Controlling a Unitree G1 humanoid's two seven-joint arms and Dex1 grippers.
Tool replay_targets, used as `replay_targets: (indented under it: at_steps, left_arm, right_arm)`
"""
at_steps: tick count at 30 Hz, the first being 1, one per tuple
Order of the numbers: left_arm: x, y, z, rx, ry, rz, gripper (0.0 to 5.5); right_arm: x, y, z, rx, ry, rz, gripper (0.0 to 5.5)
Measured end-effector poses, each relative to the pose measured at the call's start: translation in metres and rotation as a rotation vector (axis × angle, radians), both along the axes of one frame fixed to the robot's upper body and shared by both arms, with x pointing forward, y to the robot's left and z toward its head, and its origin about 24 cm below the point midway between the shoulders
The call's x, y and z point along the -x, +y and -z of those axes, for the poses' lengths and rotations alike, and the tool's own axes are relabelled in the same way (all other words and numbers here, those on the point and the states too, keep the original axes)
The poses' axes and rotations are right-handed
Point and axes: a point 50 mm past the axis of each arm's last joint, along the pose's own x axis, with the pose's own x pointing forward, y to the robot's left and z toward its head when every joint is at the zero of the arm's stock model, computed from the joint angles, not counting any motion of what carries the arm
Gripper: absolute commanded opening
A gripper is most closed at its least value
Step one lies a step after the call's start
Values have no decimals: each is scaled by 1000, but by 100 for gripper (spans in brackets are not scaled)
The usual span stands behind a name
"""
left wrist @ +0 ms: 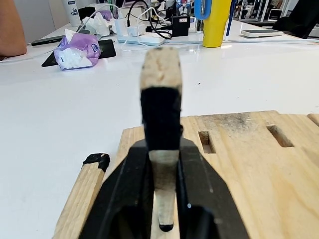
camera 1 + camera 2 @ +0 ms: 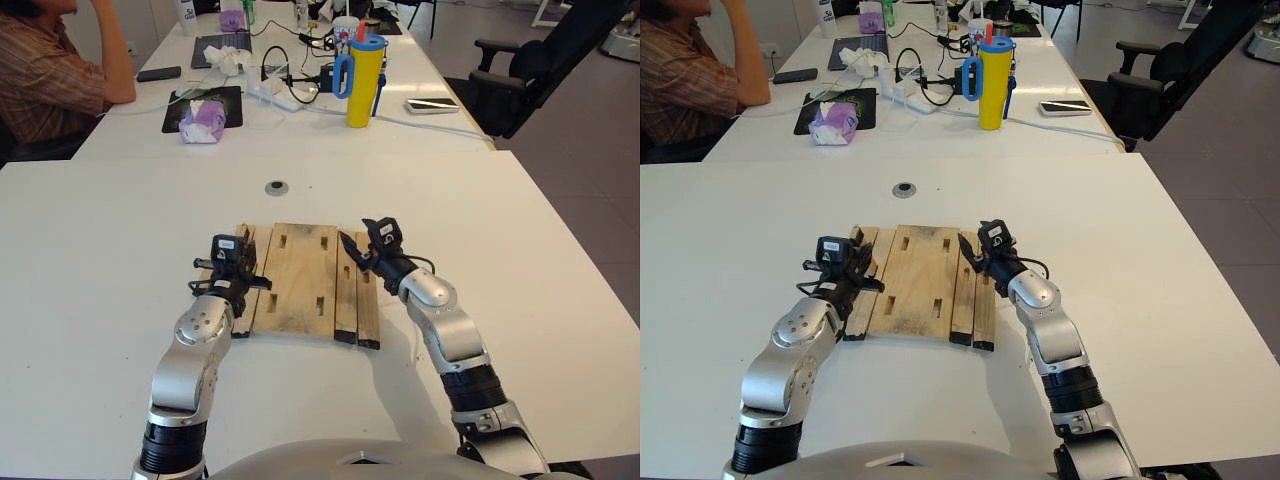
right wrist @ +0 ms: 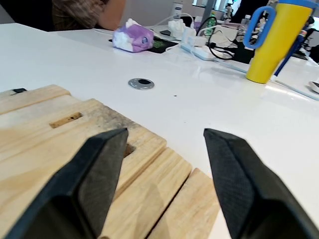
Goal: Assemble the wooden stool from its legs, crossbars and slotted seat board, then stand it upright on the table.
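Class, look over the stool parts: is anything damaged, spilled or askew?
Nothing looks spilled or broken. The seat board lies flat, with a greyish smudge near its far edge. The left gripper holds one wooden piece.

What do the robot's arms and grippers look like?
The left arm and right arm are rounded silver-grey shells with black bands farther back. Black wrist blocks carry small white stickers and thin black cables. The left gripper and right gripper each have two black tapered fingers.
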Motion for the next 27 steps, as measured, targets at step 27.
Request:
replay_targets:
  at_steps: [27]
  left_arm:
    - [-88,-9,-101,834,-56,719,40]
  right_arm:
    - [-34,-66,-69,-1203,205,-556,453]
